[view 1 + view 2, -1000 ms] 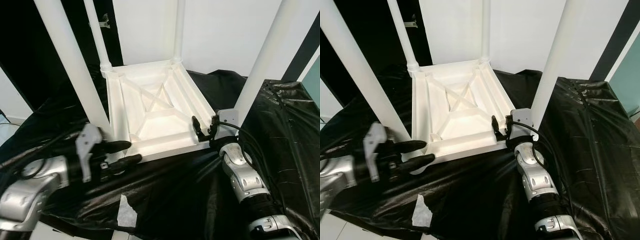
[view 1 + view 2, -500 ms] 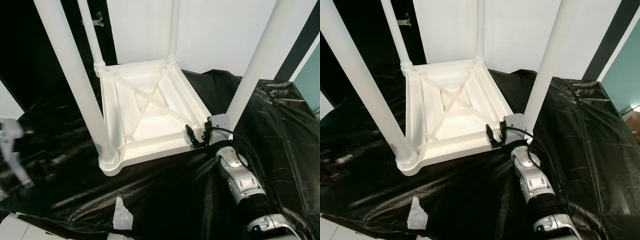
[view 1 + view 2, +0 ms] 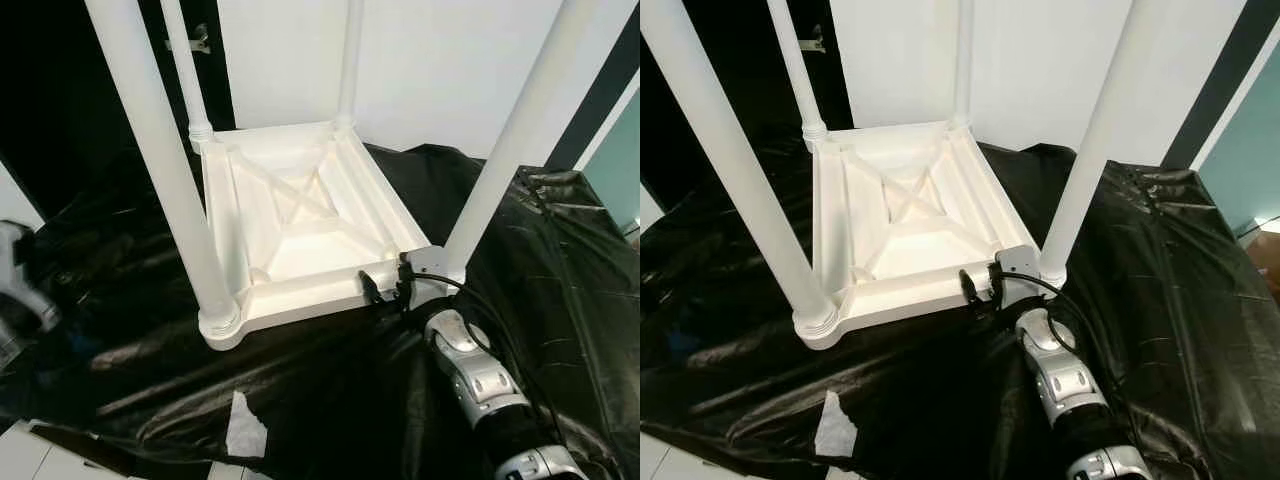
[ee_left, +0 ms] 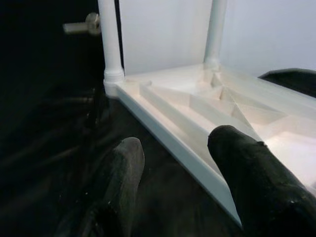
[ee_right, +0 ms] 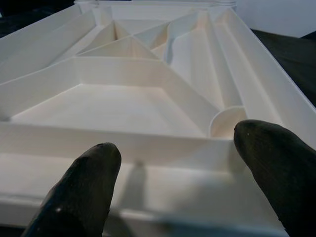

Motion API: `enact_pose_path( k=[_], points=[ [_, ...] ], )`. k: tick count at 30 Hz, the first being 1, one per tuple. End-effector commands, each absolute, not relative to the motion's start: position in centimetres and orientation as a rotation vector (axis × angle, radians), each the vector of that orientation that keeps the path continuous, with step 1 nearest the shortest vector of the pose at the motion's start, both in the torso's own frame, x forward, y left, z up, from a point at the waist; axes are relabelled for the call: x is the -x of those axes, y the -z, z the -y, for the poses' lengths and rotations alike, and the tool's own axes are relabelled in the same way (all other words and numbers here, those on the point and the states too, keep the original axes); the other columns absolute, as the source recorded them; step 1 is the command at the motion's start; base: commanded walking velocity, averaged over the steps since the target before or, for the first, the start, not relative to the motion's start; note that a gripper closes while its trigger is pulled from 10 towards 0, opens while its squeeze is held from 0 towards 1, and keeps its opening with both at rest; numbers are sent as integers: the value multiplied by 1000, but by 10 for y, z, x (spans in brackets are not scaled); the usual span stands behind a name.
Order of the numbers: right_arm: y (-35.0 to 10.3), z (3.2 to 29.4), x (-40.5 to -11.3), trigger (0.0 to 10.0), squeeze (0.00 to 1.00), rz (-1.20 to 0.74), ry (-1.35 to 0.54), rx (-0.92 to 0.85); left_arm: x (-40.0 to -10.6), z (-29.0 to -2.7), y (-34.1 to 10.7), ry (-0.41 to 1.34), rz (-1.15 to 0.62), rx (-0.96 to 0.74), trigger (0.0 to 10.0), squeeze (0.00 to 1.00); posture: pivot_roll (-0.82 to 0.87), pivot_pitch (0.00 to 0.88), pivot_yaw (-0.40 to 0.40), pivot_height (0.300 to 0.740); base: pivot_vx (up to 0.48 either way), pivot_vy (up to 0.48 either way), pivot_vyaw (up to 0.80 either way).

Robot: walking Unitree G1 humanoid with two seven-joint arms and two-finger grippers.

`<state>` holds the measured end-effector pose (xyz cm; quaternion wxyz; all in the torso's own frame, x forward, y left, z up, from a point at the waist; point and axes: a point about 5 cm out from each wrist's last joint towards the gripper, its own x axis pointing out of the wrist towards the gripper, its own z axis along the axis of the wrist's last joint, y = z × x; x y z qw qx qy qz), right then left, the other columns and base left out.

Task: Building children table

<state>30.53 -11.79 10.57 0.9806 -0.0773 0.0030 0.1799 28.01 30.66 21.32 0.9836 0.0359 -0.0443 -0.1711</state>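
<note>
At the near edge of the upturned table (image 3: 300, 215), your right gripper (image 3: 385, 285) sits spread open — left gripper (image 4: 173, 163) open too, off to the left.

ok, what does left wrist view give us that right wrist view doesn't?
Left wrist view: two upright legs at the far corners, the black sheet beside the long edge, a metal handle in the dark behind, and the left hand, open, near that edge.
Right wrist view: the near rail close up, a half-round socket behind it, and the right hand, open, at that rail.
Both: the upturned white table with its crossed ribs.
</note>
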Motion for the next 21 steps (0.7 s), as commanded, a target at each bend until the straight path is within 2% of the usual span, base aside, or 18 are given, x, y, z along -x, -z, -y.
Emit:
enact_pose_path(
  k=[1,3,4,6,11,16,21],
  points=[
    [-97,115,-299,10000,0,-48,-389,161,-290,-303,-211,309,98,-85,10000,0,12,0,-44,740,0,0,0],
    [-96,114,-296,10000,0,-51,-395,159,-299,-301,-212,289,116,-69,10000,0,6,0,-40,740,0,0,0],
    [-95,113,-290,10000,0,-51,-401,155,-319,-293,-211,240,141,-32,10000,0,-15,0,-29,740,0,0,0],
    [-96,113,-283,10000,0,-44,-402,140,-334,-284,-211,219,159,13,10000,0,-30,0,-22,740,0,0,0],
    [-99,117,-269,10000,0,-20,-393,101,-352,-258,-209,273,180,71,10000,0,-55,0,-13,740,0,0,0],
    [-96,129,-250,10000,0,-57,-376,92,-354,-208,-206,586,215,147,10000,0,-84,0,-5,740,0,0,0],
    [-90,141,-237,10000,0,-114,-341,71,-347,-177,-200,835,204,194,10000,0,-102,0,3,740,0,0,0]
  ],
)
